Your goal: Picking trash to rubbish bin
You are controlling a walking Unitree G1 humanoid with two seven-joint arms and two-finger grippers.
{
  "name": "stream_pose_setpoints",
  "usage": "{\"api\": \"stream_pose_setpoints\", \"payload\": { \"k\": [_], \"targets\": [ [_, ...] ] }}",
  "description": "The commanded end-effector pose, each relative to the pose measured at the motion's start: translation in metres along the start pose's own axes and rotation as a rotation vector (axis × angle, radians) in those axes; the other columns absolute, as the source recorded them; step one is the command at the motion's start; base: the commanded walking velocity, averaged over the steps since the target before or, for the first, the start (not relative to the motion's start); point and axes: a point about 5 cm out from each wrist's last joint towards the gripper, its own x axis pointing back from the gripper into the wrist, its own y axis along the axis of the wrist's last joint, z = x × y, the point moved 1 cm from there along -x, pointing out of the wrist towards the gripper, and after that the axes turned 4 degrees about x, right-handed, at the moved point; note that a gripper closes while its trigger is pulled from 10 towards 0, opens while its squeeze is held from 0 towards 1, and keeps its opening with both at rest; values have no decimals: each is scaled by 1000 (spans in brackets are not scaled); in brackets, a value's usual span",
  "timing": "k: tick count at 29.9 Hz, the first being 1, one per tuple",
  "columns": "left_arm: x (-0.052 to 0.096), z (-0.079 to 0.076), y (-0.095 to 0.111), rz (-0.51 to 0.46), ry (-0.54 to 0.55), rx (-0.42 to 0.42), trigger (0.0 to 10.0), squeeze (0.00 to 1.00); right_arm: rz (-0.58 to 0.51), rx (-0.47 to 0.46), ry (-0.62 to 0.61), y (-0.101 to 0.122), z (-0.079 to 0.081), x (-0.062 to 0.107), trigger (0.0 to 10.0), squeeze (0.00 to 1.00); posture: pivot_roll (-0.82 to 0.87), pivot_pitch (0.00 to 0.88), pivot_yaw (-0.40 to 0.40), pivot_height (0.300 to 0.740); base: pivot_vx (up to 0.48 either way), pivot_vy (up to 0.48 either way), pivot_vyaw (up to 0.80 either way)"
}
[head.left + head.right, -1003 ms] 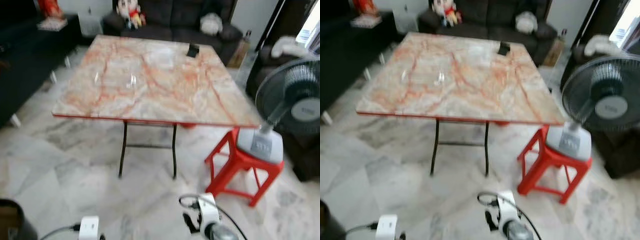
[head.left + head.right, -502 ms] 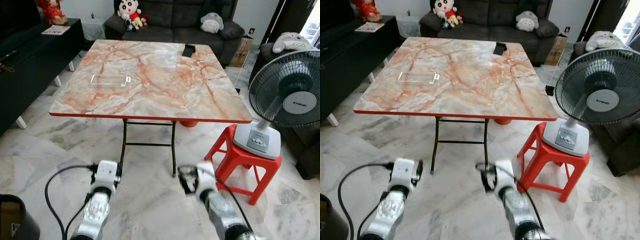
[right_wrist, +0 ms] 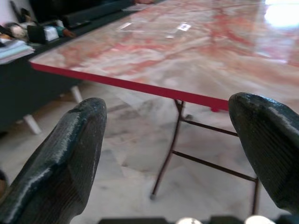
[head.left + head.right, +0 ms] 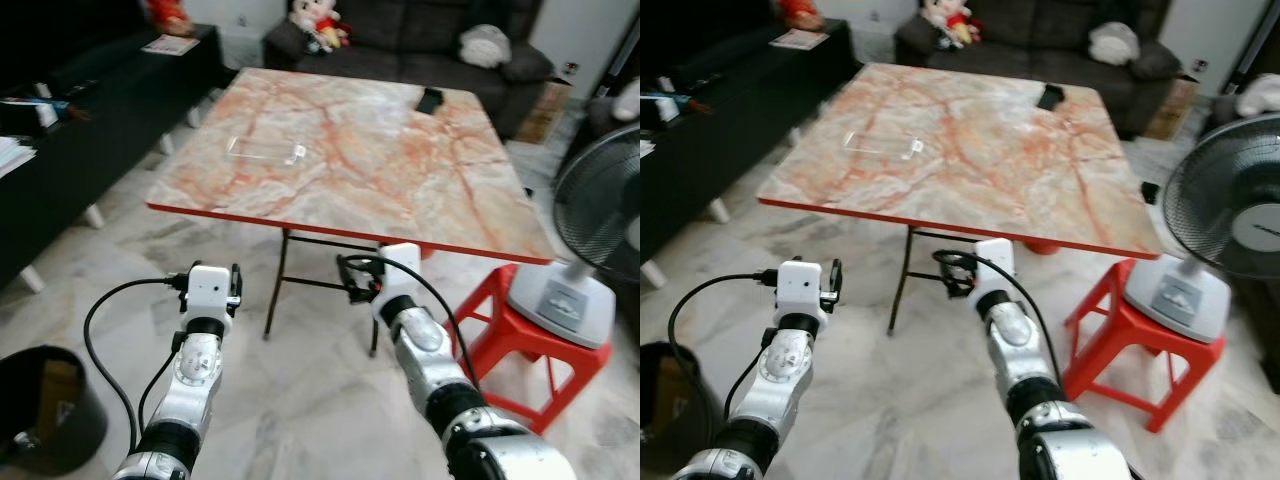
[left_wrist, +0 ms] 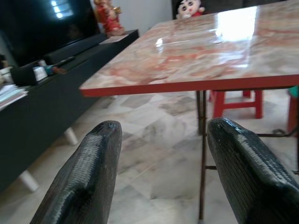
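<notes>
left hand (image 4: 236, 285): raised before the counter (image 4: 400, 190), fingers (image 5: 84, 177) spread apart, nothing between them.
right hand (image 4: 352, 280): raised beside the left, just short of the counter's near edge, released, grasping nothing.
trash: clear wrapper (image 4: 265, 150) lies flat on the counter, ahead of the left hand and well apart from both.
bin (image 4: 45, 410): dark, on the floor, behind and outward of the left arm, far from the wrapper.
phone (image 4: 431, 100): dark, far counter edge, ahead of the right hand.
progress: wrapper not in the bin; reaching, grasping and carrying it to the bin look left to do.
</notes>
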Motion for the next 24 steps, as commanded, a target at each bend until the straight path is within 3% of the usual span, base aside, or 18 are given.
{"api": "stream_pose_setpoints", "payload": {
  "k": [1,9,13,24],
  "targets": [
    [-3,-1,8,-28,1,8,10000,0,-39,-1,-16,9,-6,-2,10000,0,88,0,-76,740,428,0,0],
    [-11,3,19,-55,6,5,10000,0,-64,29,-1,17,-2,-6,10000,0,86,0,-71,740,430,0,0],
    [-12,3,23,-66,8,8,10000,0,-71,32,4,18,-1,-6,10000,0,84,0,-72,740,435,0,686],
    [-12,-1,24,-63,-11,8,10000,0,-74,9,10,20,0,-8,10000,0,78,0,-68,740,439,0,0]
  ]
}}
